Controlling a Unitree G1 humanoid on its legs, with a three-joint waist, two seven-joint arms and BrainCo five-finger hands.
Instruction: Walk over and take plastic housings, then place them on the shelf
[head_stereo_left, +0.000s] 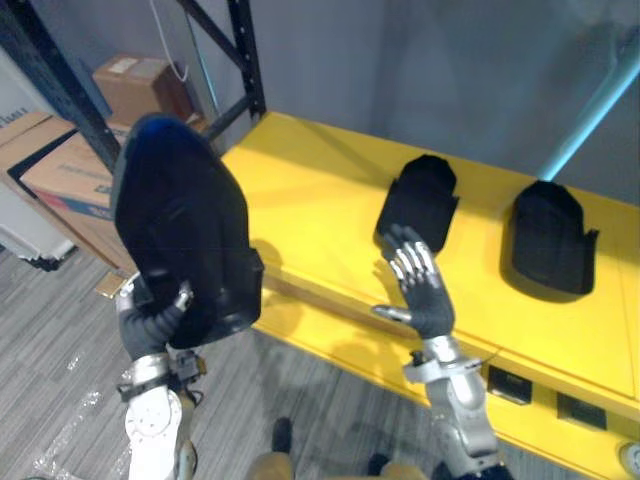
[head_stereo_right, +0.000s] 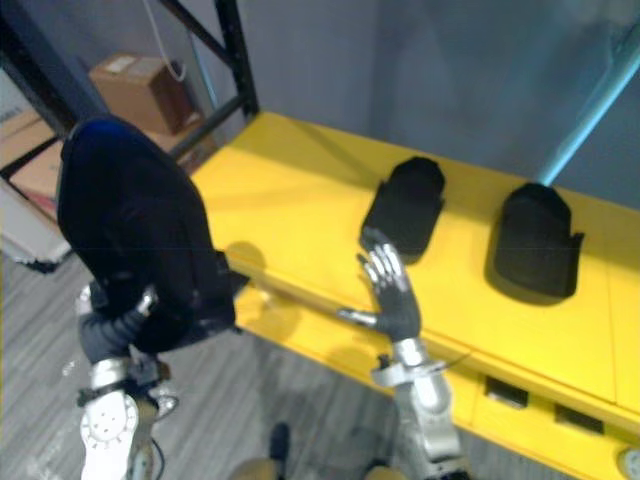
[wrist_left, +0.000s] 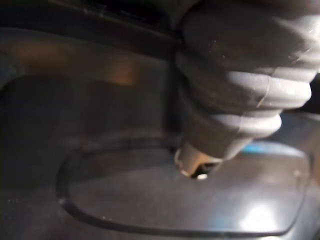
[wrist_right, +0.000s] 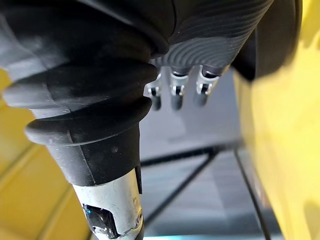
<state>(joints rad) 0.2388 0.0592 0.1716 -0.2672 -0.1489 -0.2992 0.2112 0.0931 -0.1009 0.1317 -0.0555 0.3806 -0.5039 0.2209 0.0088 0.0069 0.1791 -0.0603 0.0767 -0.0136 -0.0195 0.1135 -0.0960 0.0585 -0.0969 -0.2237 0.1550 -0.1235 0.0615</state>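
My left hand is shut on the lower edge of a large black plastic housing, which I hold upright in the air left of the yellow shelf. Its dark inner face lies close under that wrist's cover. Two more black housings lie flat on the shelf, one in the middle and one to the right. My right hand is open with straight fingers, raised over the shelf's front edge just short of the middle housing.
Cardboard boxes stand on the floor at the left, behind a black rack upright. A teal pole slants up at the far right. Small dark sockets sit in the shelf's front face.
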